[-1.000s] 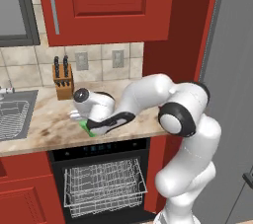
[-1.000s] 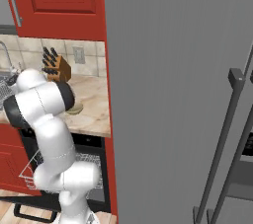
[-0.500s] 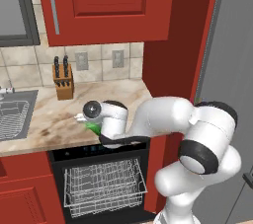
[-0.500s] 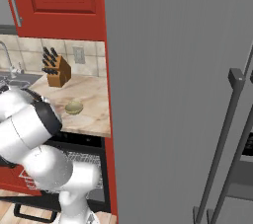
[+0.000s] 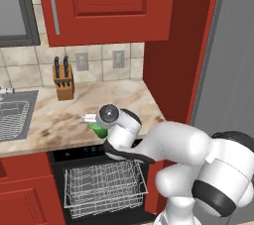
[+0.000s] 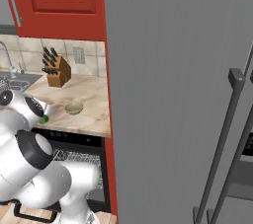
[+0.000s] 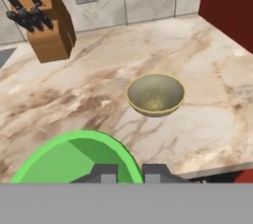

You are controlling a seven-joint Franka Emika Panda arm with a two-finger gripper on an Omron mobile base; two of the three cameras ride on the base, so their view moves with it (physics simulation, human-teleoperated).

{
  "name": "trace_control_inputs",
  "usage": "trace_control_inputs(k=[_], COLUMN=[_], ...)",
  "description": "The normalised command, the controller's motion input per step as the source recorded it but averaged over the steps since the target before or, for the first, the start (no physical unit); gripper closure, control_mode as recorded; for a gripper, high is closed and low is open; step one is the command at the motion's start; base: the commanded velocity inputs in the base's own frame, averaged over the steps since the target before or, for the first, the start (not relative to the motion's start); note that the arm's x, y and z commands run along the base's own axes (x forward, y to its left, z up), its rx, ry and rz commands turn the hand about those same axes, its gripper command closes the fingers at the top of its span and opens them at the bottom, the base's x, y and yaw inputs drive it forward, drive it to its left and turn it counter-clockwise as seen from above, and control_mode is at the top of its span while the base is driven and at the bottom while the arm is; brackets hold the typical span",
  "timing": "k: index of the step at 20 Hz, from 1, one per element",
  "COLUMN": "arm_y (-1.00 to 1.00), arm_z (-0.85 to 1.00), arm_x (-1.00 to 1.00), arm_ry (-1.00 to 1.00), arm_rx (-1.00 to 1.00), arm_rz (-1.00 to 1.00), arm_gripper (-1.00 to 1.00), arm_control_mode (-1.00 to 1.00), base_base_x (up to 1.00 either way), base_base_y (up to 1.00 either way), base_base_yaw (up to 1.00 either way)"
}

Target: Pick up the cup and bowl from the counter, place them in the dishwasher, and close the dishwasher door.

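Cup (image 7: pixel 74 158), bright green, is sitting right at the gripper (image 7: pixel 129 172) in hand view, rim filling the lower left, finger tips (image 7: pixel 105 172) standing close together at its near edge. Jaws are looking nearly closed, pinching the cup's rim/wall as far as I can tell. In left base view the cup (image 5: pixel 98 130) is showing as a green patch at the counter's front edge, just above the dishwasher (image 5: pixel 101 184) opening, mostly covered by the arm's wrist. In right base view only a sliver of green (image 6: pixel 44 118) is peeking beside the white arm.

Bowl (image 7: pixel 155 94), olive-tan, is resting upright on the counter (image 7: pixel 207 94), apart from the cup, further back twd the wall; also showing in right base view (image 6: pixel 74 107).

Dishwasher is standing open w/ wire rack (image 5: pixel 104 185) pulled out under the counter. Door (image 6: pixel 27 213) is down, its black bar handle is showing low in right base view.

Knife block (image 7: pixel 42 23) is sitting at the back by the tile wall. Sink (image 5: pixel 15 112) is lying at the far left.
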Motion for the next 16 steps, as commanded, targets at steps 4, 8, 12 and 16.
trace_control_inputs(k=[4, 8, 12, 16], arm_y=[-0.04, 0.0, 0.0, 0.0], arm_z=[-0.1, -0.22, -0.23, -0.25], arm_x=[-0.5, -0.54, -0.52, -0.44], arm_ry=[0.0, 0.0, 0.0, 0.0], arm_rx=[0.03, 0.0, -0.04, -0.01], arm_rz=[0.0, 0.0, 0.0, 0.0], arm_gripper=[1.0, 1.0, 1.0, 1.0], arm_control_mode=[-1.0, -1.0, -1.0, -1.0], base_base_x=[0.0, 0.0, 0.0, 0.0], base_base_y=[0.0, 0.0, 0.0, 0.0], base_base_yaw=[0.0, 0.0, 0.0, 0.0])
